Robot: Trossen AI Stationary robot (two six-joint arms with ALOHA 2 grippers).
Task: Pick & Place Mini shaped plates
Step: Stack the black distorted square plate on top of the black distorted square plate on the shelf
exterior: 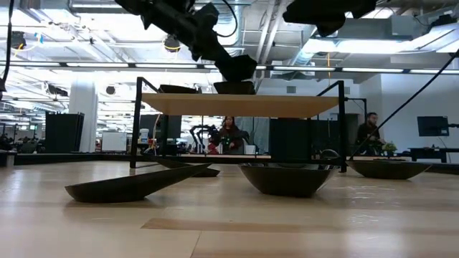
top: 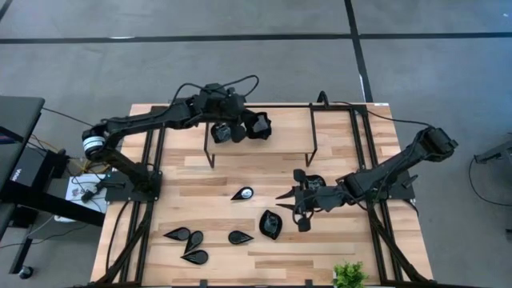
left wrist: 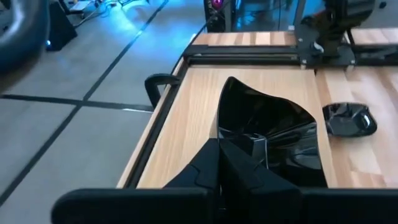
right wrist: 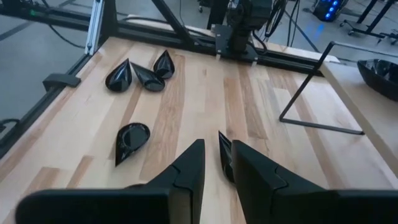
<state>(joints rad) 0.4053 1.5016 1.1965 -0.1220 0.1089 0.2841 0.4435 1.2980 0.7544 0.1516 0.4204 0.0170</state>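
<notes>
My left gripper [top: 244,128] is at the raised wooden shelf [top: 280,132] near the table's far edge, shut on a glossy black mini plate [left wrist: 267,130] with a pointed corner. Another plate [left wrist: 348,119] rests flat on the shelf beside it. My right gripper [top: 290,196] hovers over the table's middle, part open with nothing between its fingers. Several teardrop plates [top: 194,240] [right wrist: 130,138], one more teardrop [top: 242,194] and a wavy-round dish [top: 270,224] lie flat on the table. My left gripper pinches the black plate between its two fingers [left wrist: 208,168] at the near rim [left wrist: 249,146], coming in roughly level along the shelf. The plate lies flat, low over the shelf top; whether it touches the wood I cannot tell. My right gripper holds nothing; a black teardrop plate shows past the gap between its fingers [right wrist: 249,168]. That plate lies on the table.
The shelf stands on thin black metal legs [right wrist: 311,112] [top: 210,144] that the arms pass close to. A small green plant [top: 350,275] sits at the near edge. Black rails [top: 360,152] run along both table sides. People stand far off in the room [exterior: 229,132].
</notes>
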